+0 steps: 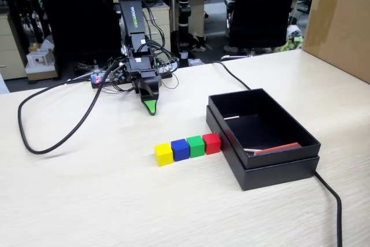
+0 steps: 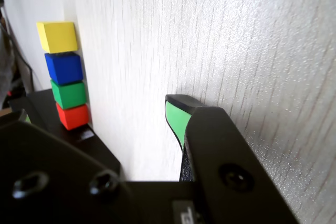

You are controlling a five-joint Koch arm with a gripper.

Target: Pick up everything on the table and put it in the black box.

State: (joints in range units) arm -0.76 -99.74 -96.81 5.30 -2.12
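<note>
Four cubes sit in a touching row on the table (image 1: 104, 201): yellow (image 1: 163, 154), blue (image 1: 180, 149), green (image 1: 195, 146) and red (image 1: 211, 143). The red one is right against the black box (image 1: 263, 160), which stands open-topped to their right. My gripper (image 1: 150, 108) points down at the table behind the row, about a hand's width from the cubes, holding nothing. The wrist view shows one green-padded finger (image 2: 175, 116) with bare table between it and the other jaw, so the gripper (image 2: 100, 113) is open. The cubes appear there as a column: yellow (image 2: 56, 36), blue (image 2: 64, 67), green (image 2: 69, 94), red (image 2: 73, 116).
A thick black cable (image 1: 34, 143) loops over the left of the table, and another (image 1: 332, 198) runs off past the box's right corner. A big brown carton (image 1: 341, 21) stands at the back right. A flat red strip (image 1: 277, 147) lies inside the box.
</note>
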